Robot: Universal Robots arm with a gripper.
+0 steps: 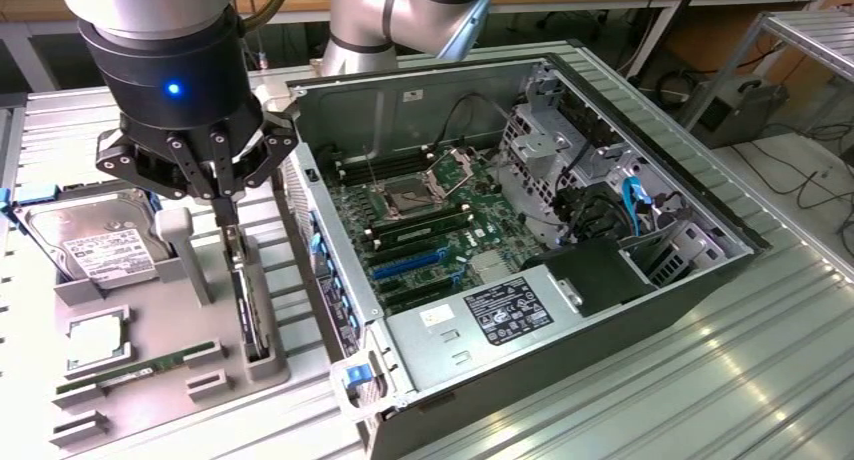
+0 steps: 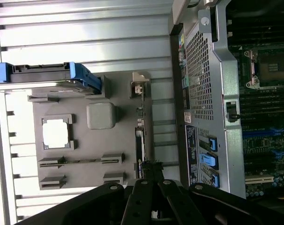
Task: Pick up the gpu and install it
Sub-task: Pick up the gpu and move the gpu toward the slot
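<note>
The gpu (image 1: 246, 300) stands on edge as a narrow black slab in a slot of the grey holder tray (image 1: 174, 405), on the exterior view's left of the open computer case (image 1: 400, 110). My gripper (image 1: 227, 220) hangs straight above it, its fingers shut on the card's upper edge near the far end. In the wrist view the gpu (image 2: 141, 136) runs edge-on away from my gripper (image 2: 149, 169), with the case's perforated rear wall (image 2: 203, 84) beside it. The motherboard (image 1: 414, 230) lies bare inside the case, with blue expansion slots (image 1: 407, 265).
On the grey tray (image 2: 123, 140) also sit a silver hard drive (image 1: 100, 240) with blue rails (image 2: 85, 75), a square processor (image 1: 94, 340) and a slim green memory stick (image 1: 140, 368). A raised grey post (image 1: 180, 250) stands close beside the gpu. Ribbed metal table surrounds the case.
</note>
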